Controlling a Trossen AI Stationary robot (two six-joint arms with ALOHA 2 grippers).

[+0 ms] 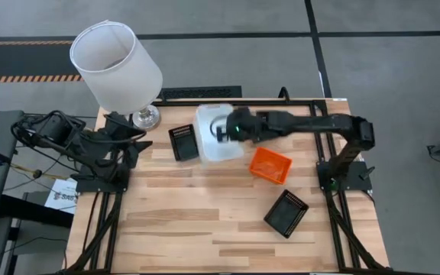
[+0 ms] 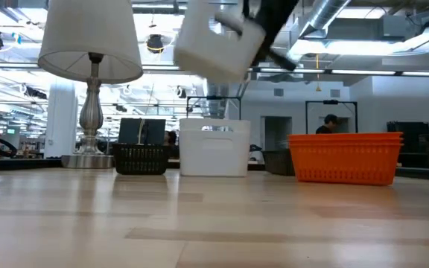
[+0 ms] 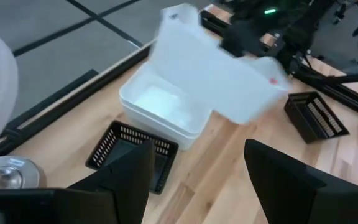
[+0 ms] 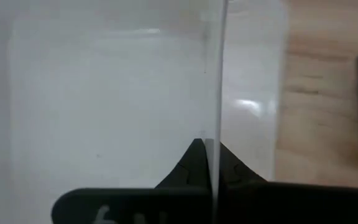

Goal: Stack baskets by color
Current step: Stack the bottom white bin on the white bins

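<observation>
A white basket [image 2: 216,46] hangs tilted in the air with my right gripper [image 1: 221,130] shut on it. It is above a white stack [image 3: 160,109] of nested baskets at the table's far middle. A black basket [image 1: 183,142] sits on its base just left of that stack. Nested orange baskets [image 1: 270,165] rest to the right, and another black basket [image 1: 286,213] lies nearer the front right. My left gripper [image 3: 197,149] stands open at the far left by the lamp, with nothing between its fingers. My right gripper pinches one thin side wall of the white basket [image 4: 217,124] between its two fingers [image 4: 194,163], one finger on each face of the wall. The fingers slant down from the table's right. The basket is lifted clear and tilted above the white stack.
A big white lampshade [image 1: 115,65] on a silver lamp base [image 1: 145,117] stands at the far left corner, beside the left arm. Bare wood lies open across the near half of the table [image 1: 197,229]. People and shelving show in the room beyond.
</observation>
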